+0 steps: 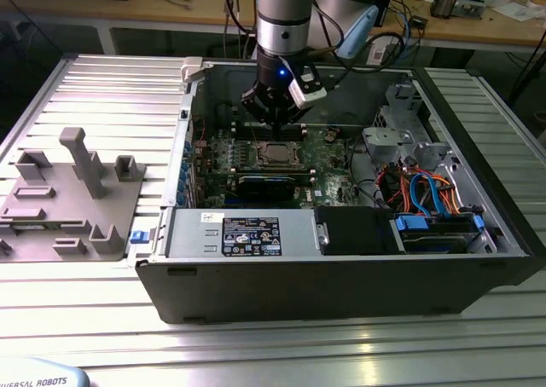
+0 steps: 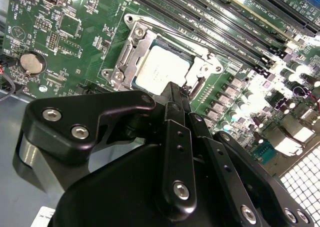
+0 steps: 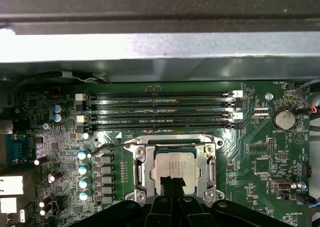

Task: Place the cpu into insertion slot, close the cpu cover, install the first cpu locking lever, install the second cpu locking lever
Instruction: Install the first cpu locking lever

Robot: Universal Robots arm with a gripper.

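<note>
cpu (image 3: 174, 170): seated in insertion slot (image 3: 136, 173); cpu cover (image 3: 207, 162): closed over it
gripper (image 2: 173, 93): fingers clenched, nothing held, poised over cover edge

Dull silver-grey square metal cpu (image 3: 173, 169) showing pale against silvery metal cpu cover (image 3: 138, 169); green circuit board (image 3: 255, 137) carrying black memory slots (image 3: 160, 109); glossy black tool (image 2: 175, 94) reflecting light; grey ribbed counter (image 1: 111, 89); orange and blue cables (image 1: 426, 191).

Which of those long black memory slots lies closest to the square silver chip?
The last of the memory slots, running right along the metal frame around the chip. The other three lie farther off, toward the case wall.
</note>
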